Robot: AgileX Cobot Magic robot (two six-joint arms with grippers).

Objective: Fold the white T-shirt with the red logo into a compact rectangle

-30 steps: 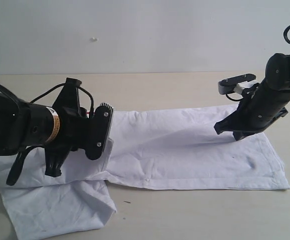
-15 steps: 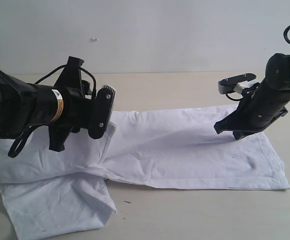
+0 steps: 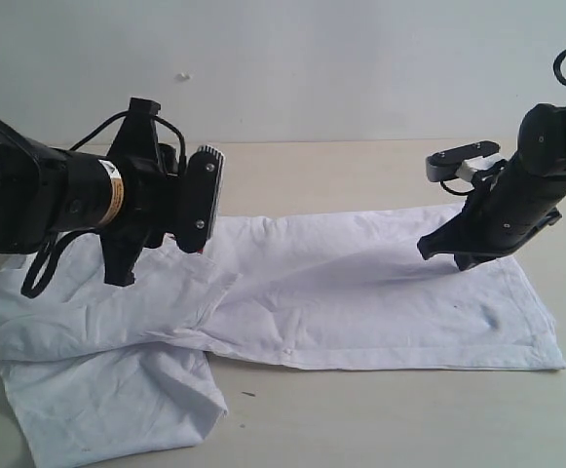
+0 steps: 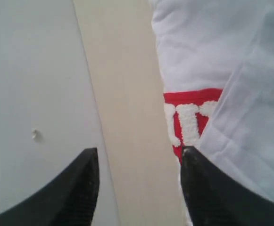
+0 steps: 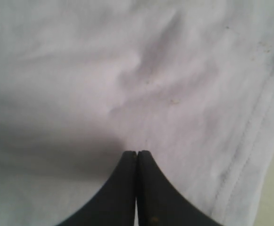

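The white T-shirt (image 3: 360, 292) lies long and flat on the tabletop (image 3: 341, 171), with one end bunched up at the front left. The left pincer (image 4: 137, 162) is half open and holds nothing. It hangs over the shirt's far edge, where a bit of the red logo (image 4: 189, 120) peeks out from under a fold. The right pincer (image 5: 137, 157) is squeezed tight, low over the other end; I can't tell if it touches the cloth. If the left one grabs only the top layer, the fold could slide open and go crooked.

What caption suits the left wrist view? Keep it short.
Open left gripper beside the white T-shirt, its red logo peeking out.
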